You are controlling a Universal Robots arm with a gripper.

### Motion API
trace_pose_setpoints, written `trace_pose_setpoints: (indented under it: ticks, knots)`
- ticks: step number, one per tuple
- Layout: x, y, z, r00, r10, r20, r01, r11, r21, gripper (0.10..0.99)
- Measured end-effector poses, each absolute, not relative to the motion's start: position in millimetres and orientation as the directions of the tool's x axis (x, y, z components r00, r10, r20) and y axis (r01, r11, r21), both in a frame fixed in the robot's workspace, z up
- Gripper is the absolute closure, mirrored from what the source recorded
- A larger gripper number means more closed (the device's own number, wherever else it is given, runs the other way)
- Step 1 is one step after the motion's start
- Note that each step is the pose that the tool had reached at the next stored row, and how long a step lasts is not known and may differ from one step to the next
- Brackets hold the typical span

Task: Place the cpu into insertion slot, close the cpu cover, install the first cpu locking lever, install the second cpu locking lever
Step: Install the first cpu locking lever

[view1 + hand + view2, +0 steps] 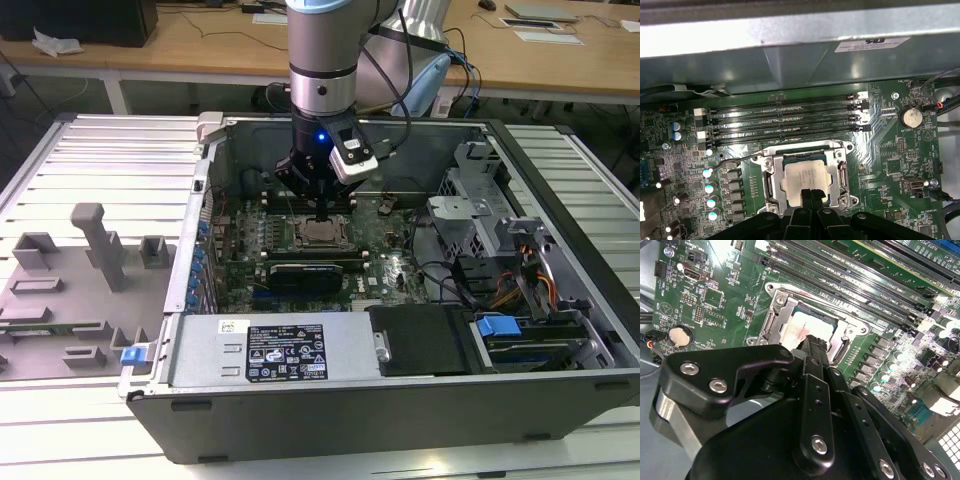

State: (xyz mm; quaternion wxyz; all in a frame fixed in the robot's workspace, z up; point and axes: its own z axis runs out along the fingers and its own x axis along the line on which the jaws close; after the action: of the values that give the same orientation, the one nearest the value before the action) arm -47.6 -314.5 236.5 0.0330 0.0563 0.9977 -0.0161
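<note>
cpu flat, face-up, framed by cpu cover; edges parallel memory slots; pincer clenched

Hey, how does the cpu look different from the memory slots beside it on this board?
The cpu is square with a pale silver top; the memory slots are long, narrow and black. The cpu is a single piece framed by the silver cpu cover; the memory slots run as several parallel strips. Both lie flat on the green motherboard.
</note>
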Motion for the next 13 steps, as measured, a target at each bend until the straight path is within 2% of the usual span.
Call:
trace_pose_setpoints:
  ticks: [13]
  knots:
    - [-49,-315,252,-0.992,0.111,-0.067,0.113,0.993,-0.029,0.980]
